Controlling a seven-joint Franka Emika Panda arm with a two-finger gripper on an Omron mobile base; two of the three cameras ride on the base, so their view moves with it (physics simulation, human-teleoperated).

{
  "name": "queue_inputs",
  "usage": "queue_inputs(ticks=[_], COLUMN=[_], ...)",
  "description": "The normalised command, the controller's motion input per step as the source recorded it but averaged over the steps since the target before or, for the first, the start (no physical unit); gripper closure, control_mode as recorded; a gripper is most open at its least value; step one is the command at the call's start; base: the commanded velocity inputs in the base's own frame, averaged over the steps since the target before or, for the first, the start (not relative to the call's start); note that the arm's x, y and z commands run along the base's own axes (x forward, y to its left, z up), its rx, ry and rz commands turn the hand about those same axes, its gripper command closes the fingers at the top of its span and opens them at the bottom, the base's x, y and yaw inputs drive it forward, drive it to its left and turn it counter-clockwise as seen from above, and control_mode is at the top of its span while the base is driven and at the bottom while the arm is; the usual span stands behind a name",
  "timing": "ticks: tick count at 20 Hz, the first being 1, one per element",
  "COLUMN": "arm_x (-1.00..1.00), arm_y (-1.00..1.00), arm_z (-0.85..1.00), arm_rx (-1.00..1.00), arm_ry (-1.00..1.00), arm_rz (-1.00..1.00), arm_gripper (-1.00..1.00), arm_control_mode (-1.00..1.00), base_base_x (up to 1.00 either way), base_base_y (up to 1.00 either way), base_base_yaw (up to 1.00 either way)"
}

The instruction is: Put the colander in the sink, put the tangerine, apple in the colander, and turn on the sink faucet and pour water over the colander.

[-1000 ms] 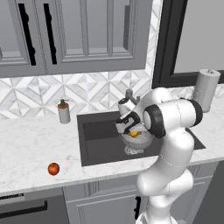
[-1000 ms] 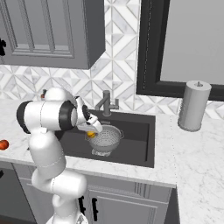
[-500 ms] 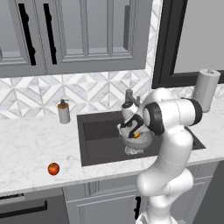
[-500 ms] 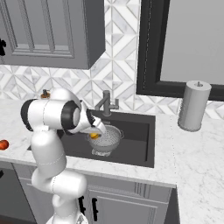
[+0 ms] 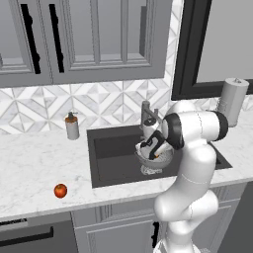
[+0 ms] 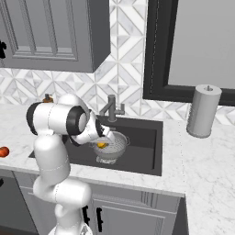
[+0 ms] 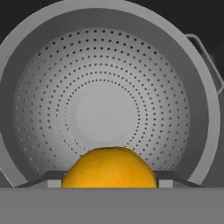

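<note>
**Tangerine held over the colander in the sink**

The claw point(image 6: 102, 143) grips the tangerine point(image 7: 109, 168) between its fingers, just above the inside of the colander point(image 7: 105, 105). The colander point(image 6: 114, 148) stands upright in the dark sink point(image 5: 111, 150), close in front of the sink faucet point(image 6: 111, 108). The apple point(image 5: 60, 190) lies on the marble desk point(image 5: 34, 165), near the front edge, well to the left of the sink. A soap dispenser point(image 5: 72, 126) stands at the far left of the sink.

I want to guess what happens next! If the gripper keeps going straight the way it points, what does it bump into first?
Probably the colander's inside bottom. The gripper, shut on the tangerine, points straight into the bowl, so the fruit would likely touch first. Exact depth is unclear.
</note>
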Motion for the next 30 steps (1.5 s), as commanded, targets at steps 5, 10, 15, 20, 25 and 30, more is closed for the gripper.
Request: queue_inputs(ticks=[5, 10, 15, 20, 25, 30], arm_x=[0.16, 0.17, 0.17, 0.11, 0.06, 0.04], arm_y=[-0.08, 0.0, 0.01, 0.01, 0.01, 0.0], arm_z=[-0.06, -0.12, -0.13, -0.07, 0.0, 0.0], arm_rx=[0.03, 0.01, 0.0, 0.0, 0.0, 0.0], arm_ry=[0.0, 0.0, 0.0, 0.0, 0.0, 0.0], arm_rz=[0.06, 0.04, 0.01, 0.0, 0.0, 0.0], arm_gripper=[1.0, 1.0, 1.0, -1.0, -1.0, -1.0], arm_control_mode=[-1.0, -1.0, -1.0, -1.0, -1.0, -1.0], base_base_x=[0.0, 0.0, 0.0, 0.0, 0.0, 0.0], base_base_y=[0.0, 0.0, 0.0, 0.0, 0.0, 0.0], base_base_yaw=[0.0, 0.0, 0.0, 0.0, 0.0, 0.0])
